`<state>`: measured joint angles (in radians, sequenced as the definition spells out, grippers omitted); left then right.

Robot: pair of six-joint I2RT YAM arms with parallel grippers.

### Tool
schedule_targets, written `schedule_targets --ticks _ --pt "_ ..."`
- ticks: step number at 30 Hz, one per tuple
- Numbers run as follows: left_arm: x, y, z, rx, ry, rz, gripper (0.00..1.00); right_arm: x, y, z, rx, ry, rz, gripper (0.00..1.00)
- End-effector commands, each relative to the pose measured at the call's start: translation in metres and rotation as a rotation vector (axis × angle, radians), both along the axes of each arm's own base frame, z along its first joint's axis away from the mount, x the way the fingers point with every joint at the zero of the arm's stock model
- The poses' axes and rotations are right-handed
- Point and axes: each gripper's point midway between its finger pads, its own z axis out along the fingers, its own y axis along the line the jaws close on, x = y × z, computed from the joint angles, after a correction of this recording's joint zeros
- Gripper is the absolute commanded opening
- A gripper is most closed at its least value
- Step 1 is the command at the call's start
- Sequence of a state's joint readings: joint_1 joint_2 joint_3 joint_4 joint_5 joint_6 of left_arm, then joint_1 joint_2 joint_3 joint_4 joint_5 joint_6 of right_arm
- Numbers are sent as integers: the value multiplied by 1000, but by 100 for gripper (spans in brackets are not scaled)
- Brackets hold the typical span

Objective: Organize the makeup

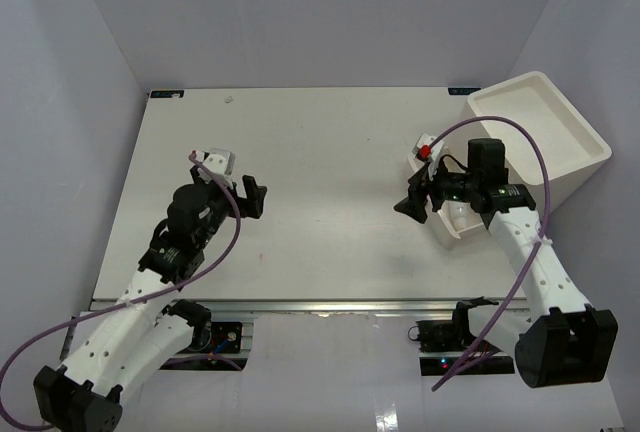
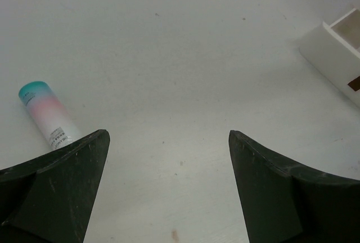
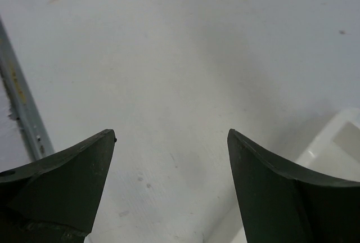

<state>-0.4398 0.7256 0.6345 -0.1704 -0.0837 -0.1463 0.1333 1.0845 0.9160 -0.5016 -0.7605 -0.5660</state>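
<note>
A pink tube with a teal cap [image 2: 48, 113] lies flat on the white table, just left of my left gripper's left finger. From above this tube [image 1: 214, 161] sits close behind the left wrist. My left gripper [image 2: 169, 133] [image 1: 262, 199] is open over bare table and holds nothing. My right gripper [image 3: 171, 132] [image 1: 405, 197] is also open and empty, hovering at the left side of a small white organizer tray [image 1: 447, 224]. Something small and red [image 1: 424, 152] sits on my right gripper's white mount. Other makeup is hidden or out of view.
A big white rectangular bin [image 1: 540, 127] stands at the back right, partly off the table. The organizer tray's corner [image 2: 337, 46] shows at the left wrist view's right edge and its rim [image 3: 337, 147] in the right wrist view. A metal rail [image 3: 19, 97] marks the table's near edge.
</note>
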Motion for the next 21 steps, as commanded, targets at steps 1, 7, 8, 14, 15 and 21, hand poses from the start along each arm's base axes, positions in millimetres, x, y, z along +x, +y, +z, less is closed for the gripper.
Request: schedule_targets --ticks 1,7,8,14,15,21 --pt "16 7 -19 -12 160 56 98 -26 28 3 159 106 220 86" --pt "49 40 -52 -166 358 129 96 -28 22 -17 110 108 192 87" --pt "54 46 -55 -172 376 155 96 -28 20 -18 103 101 186 87" --pt "80 80 -95 -151 533 357 96 -25 15 -17 74 67 147 88" --pt "85 86 -96 -142 537 392 96 -25 15 -17 74 66 145 88" --pt "113 117 -136 -71 649 564 93 -24 11 -14 64 40 119 88"
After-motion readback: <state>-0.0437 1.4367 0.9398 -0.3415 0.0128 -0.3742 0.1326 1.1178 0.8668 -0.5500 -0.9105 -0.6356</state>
